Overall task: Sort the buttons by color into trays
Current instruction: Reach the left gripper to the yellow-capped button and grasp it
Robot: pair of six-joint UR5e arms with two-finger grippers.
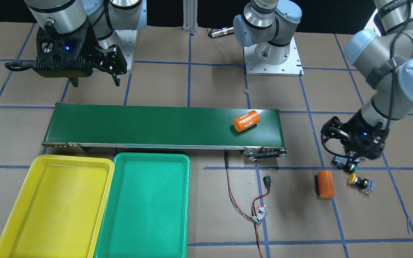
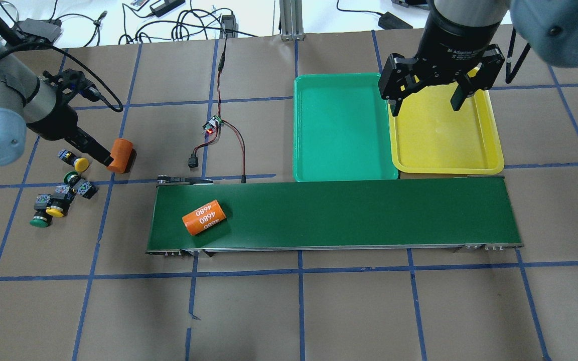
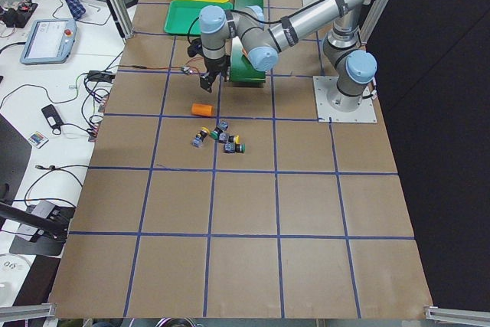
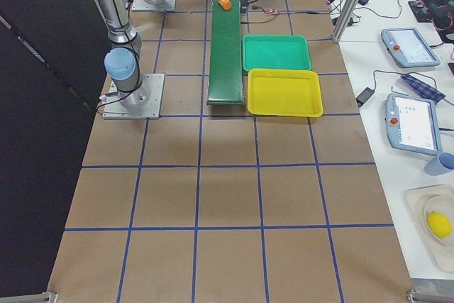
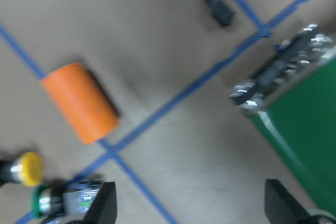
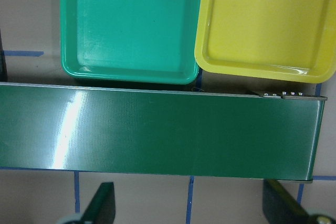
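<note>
Starting at the far left of the overhead view, the four buttons [image 2: 54, 210] lie in a loose cluster on the brown table [image 2: 319, 311], two with yellow caps and two with green. The left gripper [image 5: 191, 208] hangs high above the table between them and the belt, its jaws spread wide with nothing between them. The wrist view shows a green-capped button right by one fingertip. A plain orange cylinder [image 2: 121, 155] lies just beside the cluster, between it and the near end of the conveyor belt [image 2: 344, 215]. A marked orange cylinder [image 2: 204, 217] lies on the belt close to that end. Beyond the belt, a small circuit board [image 2: 213, 124] trails red and black wires. Further right, the green tray [image 2: 339, 125] and yellow tray [image 2: 444, 145] sit touching each other against the belt's far edge, well apart from the buttons. The right gripper [image 2: 425, 100] hovers high over the belt, jaws apart, holding nothing.
</note>
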